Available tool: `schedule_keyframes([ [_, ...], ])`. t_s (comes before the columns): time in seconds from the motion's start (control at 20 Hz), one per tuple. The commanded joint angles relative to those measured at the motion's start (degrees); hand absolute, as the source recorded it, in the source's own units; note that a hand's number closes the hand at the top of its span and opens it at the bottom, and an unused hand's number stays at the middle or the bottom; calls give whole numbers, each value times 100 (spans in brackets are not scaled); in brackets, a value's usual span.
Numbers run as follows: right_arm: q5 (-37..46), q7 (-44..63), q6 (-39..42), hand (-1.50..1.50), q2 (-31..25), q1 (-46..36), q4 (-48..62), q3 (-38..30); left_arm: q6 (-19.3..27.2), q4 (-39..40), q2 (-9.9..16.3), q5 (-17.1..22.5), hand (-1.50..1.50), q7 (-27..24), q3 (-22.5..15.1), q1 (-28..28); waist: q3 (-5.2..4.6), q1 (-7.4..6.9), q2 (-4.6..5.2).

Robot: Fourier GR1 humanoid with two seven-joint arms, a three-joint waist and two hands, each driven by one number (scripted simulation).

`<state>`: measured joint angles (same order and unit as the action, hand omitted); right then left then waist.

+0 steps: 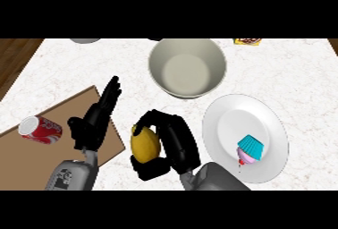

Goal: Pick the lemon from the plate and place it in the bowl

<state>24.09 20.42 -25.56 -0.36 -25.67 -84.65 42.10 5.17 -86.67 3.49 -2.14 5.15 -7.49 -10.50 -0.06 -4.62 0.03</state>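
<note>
Nearest the view's lower edge, the right robot hand [173, 147] is curled round the lemon [145, 142], fingers over its right flank and thumb beneath, so the fruit is off the plate [228, 117] and held above the bare surface [79, 67] just left of it. The lemon is likely light and stiff, with a waxy, rounded skin that could slide (a wrap round its broad middle, as here, suits it better than a pinch at the tips). Beside it, the left robot hand [99, 116] rests open, fingers straight and upward, holding nothing, over the edge of a brown board [59, 107] where a red can [40, 128] stands upright. To the right, the white plate carries only a cupcake [249, 149] in a blue case. Farther off, the bowl [188, 67] stands open and empty, just beyond the plate's rim; the way to it from the lemon looks unobstructed, though the bowl's near wall must be cleared. At the far edge sit a small packet [247, 41] and a grey object [86, 40], both cut off.
</note>
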Motion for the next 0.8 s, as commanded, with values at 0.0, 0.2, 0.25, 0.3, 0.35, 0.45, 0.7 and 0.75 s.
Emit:
schedule_keyframes([
  [0.0,508,899,-1151,150,35,-1101,-185,563,-160,-38,160,115,0,78,107,52,-12,39,-58],
  [0.2,1047,2301,-1378,150,36,-2373,38,698,-2,-179,52,25,0,278,35,2,-16,100,-92],
  [0.25,1127,2629,-1349,150,36,-2734,174,653,-72,-16,117,129,0,-25,200,50,-24,117,-69],
  [0.3,1230,3012,-1216,150,36,-3075,139,560,-110,-125,165,126,0,123,175,25,-23,134,-102],
  [0.35,1251,3366,-1355,150,36,-3345,248,679,-106,-60,108,113,0,-39,132,158,-21,130,-76],
  [0.45,1297,4012,-1063,150,36,-4012,380,495,-41,118,98,62,0,-80,192,27,-21,189,-72],
  [0.7,1109,5080,-876,150,35,-5368,948,264,-41,-39,91,80,0,10,192,22,-15,149,-46],
  [0.75,954,4945,-904,150,34,-5509,1215,184,-150,138,234,189,0,-44,391,-97,-15,156,-10],
])
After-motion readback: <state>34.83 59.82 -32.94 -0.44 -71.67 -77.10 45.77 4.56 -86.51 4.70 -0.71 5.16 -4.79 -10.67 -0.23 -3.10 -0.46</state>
